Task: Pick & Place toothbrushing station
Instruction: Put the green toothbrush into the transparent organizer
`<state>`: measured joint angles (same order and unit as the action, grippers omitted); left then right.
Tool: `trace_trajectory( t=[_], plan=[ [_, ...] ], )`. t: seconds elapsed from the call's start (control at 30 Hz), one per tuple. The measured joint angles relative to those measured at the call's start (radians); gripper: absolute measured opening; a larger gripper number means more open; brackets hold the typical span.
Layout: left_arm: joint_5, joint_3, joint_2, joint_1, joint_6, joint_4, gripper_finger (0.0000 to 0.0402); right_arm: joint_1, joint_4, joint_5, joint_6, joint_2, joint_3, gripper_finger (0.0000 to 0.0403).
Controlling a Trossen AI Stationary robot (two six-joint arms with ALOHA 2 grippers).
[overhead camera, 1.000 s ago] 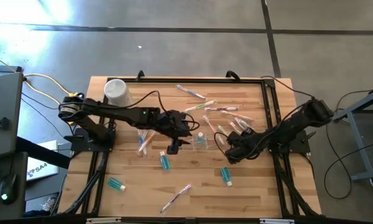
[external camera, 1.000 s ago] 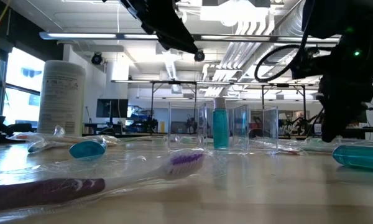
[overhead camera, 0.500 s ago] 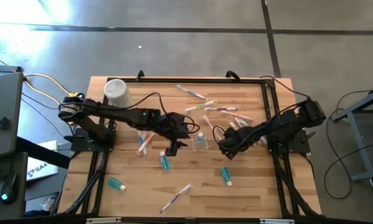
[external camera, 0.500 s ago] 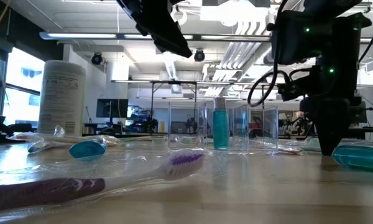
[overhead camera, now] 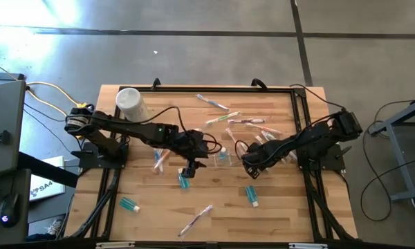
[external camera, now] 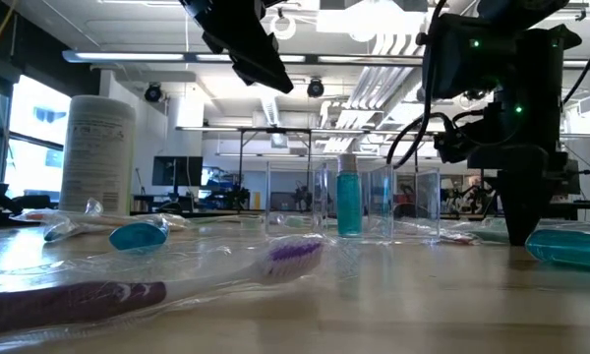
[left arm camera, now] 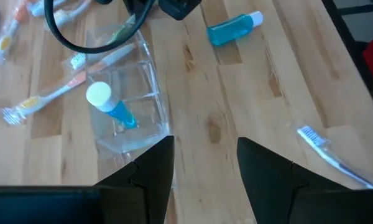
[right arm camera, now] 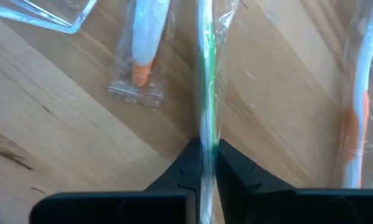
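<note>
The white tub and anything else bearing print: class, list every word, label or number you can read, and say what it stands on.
White tub: rows of small print on its label, too blurred to read.
Paper beside the table's left edge: dark lettering, too small to read for sure.
Blue bottle in the clear holder: no print shows.
Nothing else carries readable text.

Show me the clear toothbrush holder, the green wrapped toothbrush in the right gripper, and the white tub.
clear holder (left arm camera: 127,102), left wrist view, on a compartment wall.
green wrapped toothbrush (right arm camera: 206,81), right wrist view, on its handle.
white tub (overhead camera: 130,102), high view, on its lid.
</note>
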<state>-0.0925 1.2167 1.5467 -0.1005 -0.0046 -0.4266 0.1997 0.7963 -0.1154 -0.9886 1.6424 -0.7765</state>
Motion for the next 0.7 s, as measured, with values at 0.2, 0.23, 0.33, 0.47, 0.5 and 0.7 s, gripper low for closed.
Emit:
trace_trajectory(
  t=[0.2, 0.23, 0.33, 0.47, 0.5, 0.7],
  plan=[
    [-0.001, 0.0, 0.0, 0.0, -0.001, -0.003, 0.0173, 0.001, 0.009, -0.005, -0.01, -0.017, 0.002, 0.002],
    [-0.001, 0.0, 0.0, 0.0, -0.001, -0.004, 0.0173, 0.002, 0.026, -0.004, -0.01, -0.028, 0.002, 0.0018],
    [-0.001, 0.0, 0.0, 0.0, -0.001, -0.005, 0.0173, 0.009, 0.127, 0.002, -0.031, -0.068, -0.005, 0.0017],
    [-0.003, 0.0, 0.001, 0.0, -0.008, -0.02, 0.0173, 0.04, 0.274, -0.061, -0.11, -0.135, -0.045, 0.0017],
    [-0.005, 0.0, 0.005, 0.0, -0.016, -0.021, 0.0173, 0.053, 0.309, -0.073, -0.132, -0.148, -0.052, 0.0017],
    [-0.006, 0.0, 0.029, 0.0, -0.03, -0.011, 0.0173, 0.175, 0.323, -0.197, -0.177, -0.248, -0.124, 0.0019]
  ],
)
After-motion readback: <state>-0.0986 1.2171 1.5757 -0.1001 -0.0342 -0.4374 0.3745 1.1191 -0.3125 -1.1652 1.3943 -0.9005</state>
